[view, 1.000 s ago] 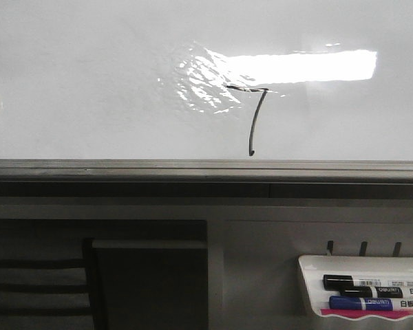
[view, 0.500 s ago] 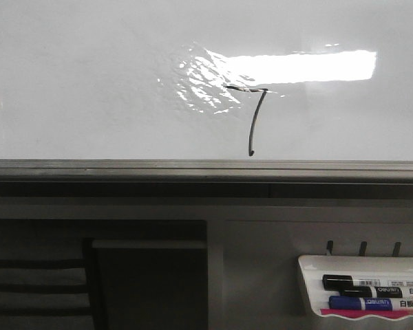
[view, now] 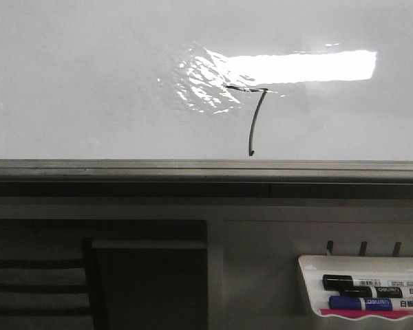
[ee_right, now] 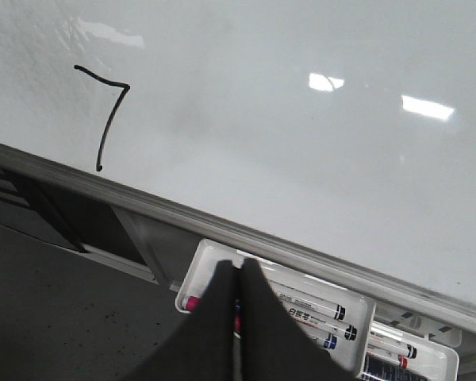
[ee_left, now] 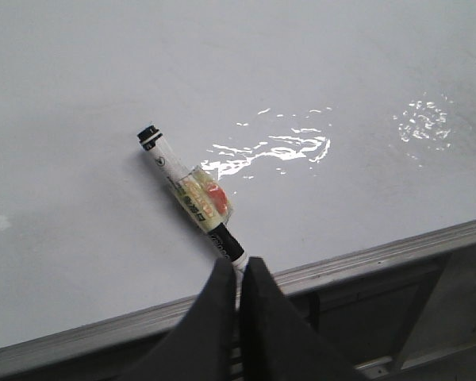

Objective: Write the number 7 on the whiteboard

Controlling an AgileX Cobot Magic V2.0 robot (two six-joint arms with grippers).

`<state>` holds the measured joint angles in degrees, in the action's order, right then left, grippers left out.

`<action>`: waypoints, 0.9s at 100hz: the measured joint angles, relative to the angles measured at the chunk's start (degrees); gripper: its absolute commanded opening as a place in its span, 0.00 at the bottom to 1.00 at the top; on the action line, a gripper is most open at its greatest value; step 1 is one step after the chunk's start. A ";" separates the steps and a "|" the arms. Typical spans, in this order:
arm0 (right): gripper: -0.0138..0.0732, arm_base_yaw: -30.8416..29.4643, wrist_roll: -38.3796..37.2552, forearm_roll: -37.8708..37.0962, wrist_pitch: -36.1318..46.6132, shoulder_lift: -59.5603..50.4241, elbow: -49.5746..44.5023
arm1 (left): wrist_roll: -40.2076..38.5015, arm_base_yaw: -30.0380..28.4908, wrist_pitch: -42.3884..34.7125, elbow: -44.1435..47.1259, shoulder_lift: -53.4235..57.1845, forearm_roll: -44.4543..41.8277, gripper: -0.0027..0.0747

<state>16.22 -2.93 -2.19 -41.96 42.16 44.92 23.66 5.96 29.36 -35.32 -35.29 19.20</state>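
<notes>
The whiteboard (view: pixel 89 69) fills the upper front view, with a bright glare patch. The number 7 (view: pixel 252 120) is a thin black figure on it, just above the grey rim (view: pixel 193 168); it also shows in the right wrist view (ee_right: pixel 103 119). In the left wrist view my left gripper (ee_left: pixel 238 267) is shut and empty, in front of a black-and-white marker (ee_left: pixel 192 194) with tape round its middle. The marker lies flat on the board (ee_left: pixel 341 79), far from the 7. My right gripper (ee_right: pixel 238 266) is shut and empty, in front of the marker tray.
A white marker tray (view: pixel 310 289) hangs below the board at the lower right and holds black and blue markers (view: pixel 361 283); its rim (ee_right: pixel 198 262) and markers (ee_right: pixel 309 305) show in the right wrist view. A dark cabinet opening (view: pixel 144 282) lies below the rim.
A small blurred reddish patch at the far left edge of the front view has slipped slightly further out of frame. The 7 and the tray are unchanged.
</notes>
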 measured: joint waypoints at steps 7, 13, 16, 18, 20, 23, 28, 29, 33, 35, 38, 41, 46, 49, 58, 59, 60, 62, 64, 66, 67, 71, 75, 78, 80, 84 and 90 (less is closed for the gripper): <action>0.08 0.00 0.00 0.00 -0.23 0.00 0.00 | 0.00 0.00 0.00 0.00 0.00 0.00 0.01; 0.08 0.00 0.00 0.00 -0.23 0.00 0.00 | 0.00 0.00 0.00 0.00 0.00 0.00 0.01; 0.08 0.00 0.00 0.00 -0.23 0.00 0.00 | 0.00 0.00 0.00 0.00 0.00 0.00 0.01; 0.08 0.00 0.00 0.00 -0.23 0.00 0.00 | 0.00 0.00 0.00 0.00 0.00 0.00 0.01; 0.08 0.00 0.00 0.00 -0.23 0.00 0.00 | 0.00 0.00 0.00 0.00 0.00 0.00 0.01; 0.08 0.00 0.00 0.00 -0.23 0.00 0.00 | 0.00 0.00 0.00 0.00 0.00 0.00 0.01; 0.08 0.00 0.00 0.00 -0.23 0.00 0.00 | 0.00 0.00 0.00 0.00 0.00 0.00 0.01; 0.08 0.00 0.00 0.00 -0.23 0.00 0.00 | 0.00 0.00 0.00 0.00 0.00 0.00 0.01; 0.08 0.00 0.00 0.00 -0.23 0.00 0.00 | 0.00 0.00 0.00 0.00 0.00 0.00 0.01; 0.08 0.00 0.00 0.00 -0.23 0.00 0.00 | 0.00 0.00 0.00 0.00 0.00 0.00 0.01; 0.08 0.00 0.00 0.00 -0.23 0.00 0.00 | 0.00 0.00 0.00 0.00 0.00 0.00 0.01; 0.08 0.00 0.00 0.00 -0.23 0.00 0.00 | 0.00 0.00 0.00 0.00 0.00 0.00 0.01; 0.08 0.00 0.00 0.00 -0.23 0.00 0.00 | 0.00 0.00 -0.36 0.14 0.42 0.00 0.01; 0.08 0.00 0.00 0.00 -0.23 0.00 0.00 | 0.00 0.11 -0.87 0.52 1.07 0.00 0.01; 0.08 0.00 0.00 0.00 -0.23 0.00 -0.06 | 0.00 0.11 -2.70 3.11 5.08 -1.54 0.01; 0.08 0.00 0.00 0.00 -0.23 0.00 -0.06 | 0.00 0.11 -3.14 3.41 5.52 -1.69 0.01; 0.08 0.00 0.00 0.00 -0.23 0.00 -0.17 | 0.00 0.11 -3.41 4.06 6.46 -1.83 0.01; 0.08 0.00 0.00 0.00 -0.23 0.00 -0.14 | 0.00 0.11 -4.23 5.12 7.91 -2.06 0.01; 0.08 0.00 0.00 0.00 -0.23 0.00 -0.14 | 0.00 0.11 -5.02 5.88 8.90 -2.16 0.01; 0.08 0.00 0.00 0.00 -0.23 0.00 -0.14 | 0.00 0.11 -5.84 7.10 10.39 -2.33 0.01; 0.08 0.00 0.00 0.00 -0.23 0.00 -0.14 | 0.00 0.11 -6.15 7.97 11.38 -2.31 0.01; 0.08 0.00 0.00 0.00 -0.23 0.00 -0.14 | 0.00 0.11 -7.82 10.25 13.87 -2.44 0.01; 0.08 0.00 0.00 0.00 -0.23 0.00 -0.14 | 0.00 0.11 -9.12 12.99 16.67 -2.55 0.01; 0.08 0.00 0.00 0.00 -0.23 0.00 -0.14 | 0.00 0.11 -9.82 14.78 18.37 -2.55 0.01; 0.08 0.00 0.00 0.00 -0.23 0.00 -0.14 | 0.00 0.11 -10.10 16.08 19.55 -2.60 0.01; 0.08 0.00 0.00 0.00 -0.23 0.00 -0.14 | 0.00 0.11 -10.96 18.66 21.71 -2.60 0.01; 0.08 0.00 0.00 0.00 -0.23 0.00 -0.14 | 0.00 0.11 -12.22 22.01 24.56 -2.60 0.01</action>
<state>16.22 -2.93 -2.19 -42.18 42.16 44.78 23.66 6.08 17.14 -13.31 -10.73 16.61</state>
